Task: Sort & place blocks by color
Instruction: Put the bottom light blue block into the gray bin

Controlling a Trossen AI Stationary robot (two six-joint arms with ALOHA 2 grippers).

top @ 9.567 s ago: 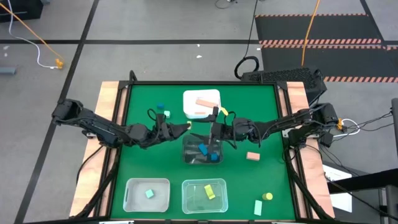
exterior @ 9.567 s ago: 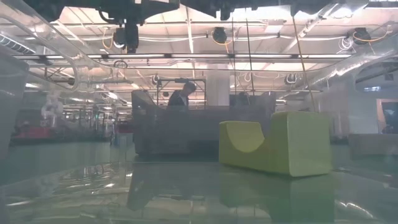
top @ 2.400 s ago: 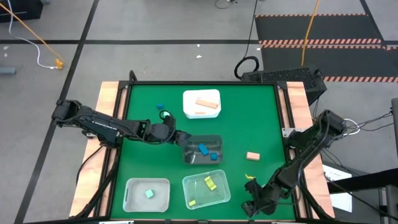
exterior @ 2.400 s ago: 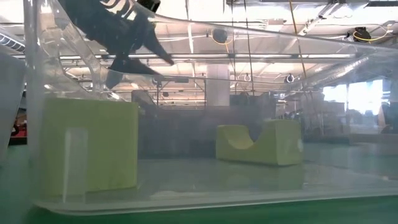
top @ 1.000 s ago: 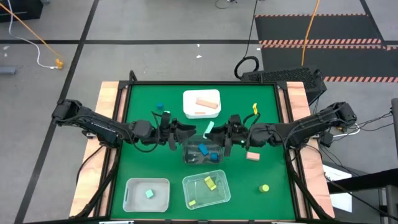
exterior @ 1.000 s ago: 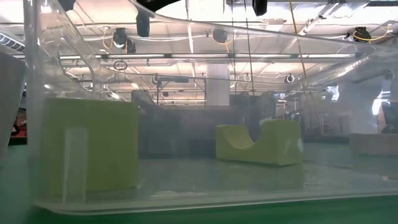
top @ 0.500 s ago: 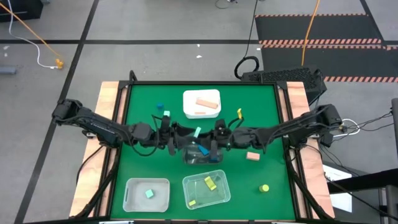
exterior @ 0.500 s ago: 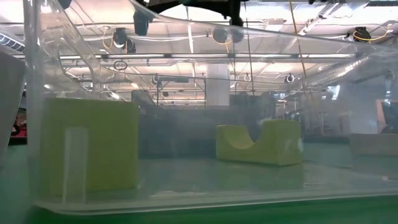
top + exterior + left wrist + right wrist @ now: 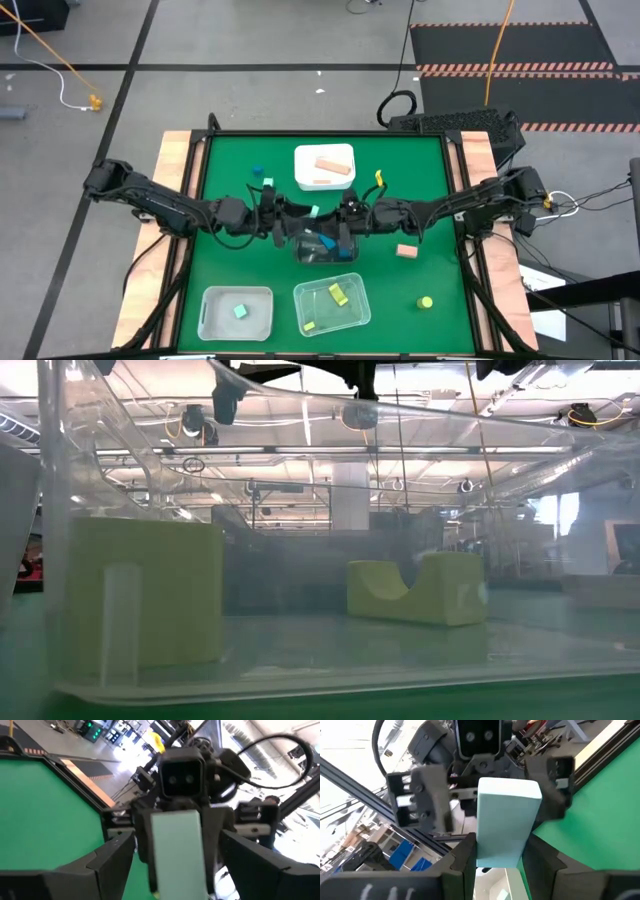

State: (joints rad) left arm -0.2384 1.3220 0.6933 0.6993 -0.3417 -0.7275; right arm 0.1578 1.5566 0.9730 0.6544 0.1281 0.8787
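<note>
Right hand (image 9: 328, 217) has carried mint block (image 9: 314, 211) between left hand (image 9: 288, 218) fingers.

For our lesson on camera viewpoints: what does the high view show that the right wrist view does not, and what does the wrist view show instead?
Only the high view shows the whole table, the white bin holding a tan block, the clear bin of yellow blocks, and a loose yellow cylinder. Only the right wrist view shows the right gripper pressed on the sides of the mint block, with the left gripper spread wide beyond it. Both views show the two grippers facing each other at that mint block.
</note>
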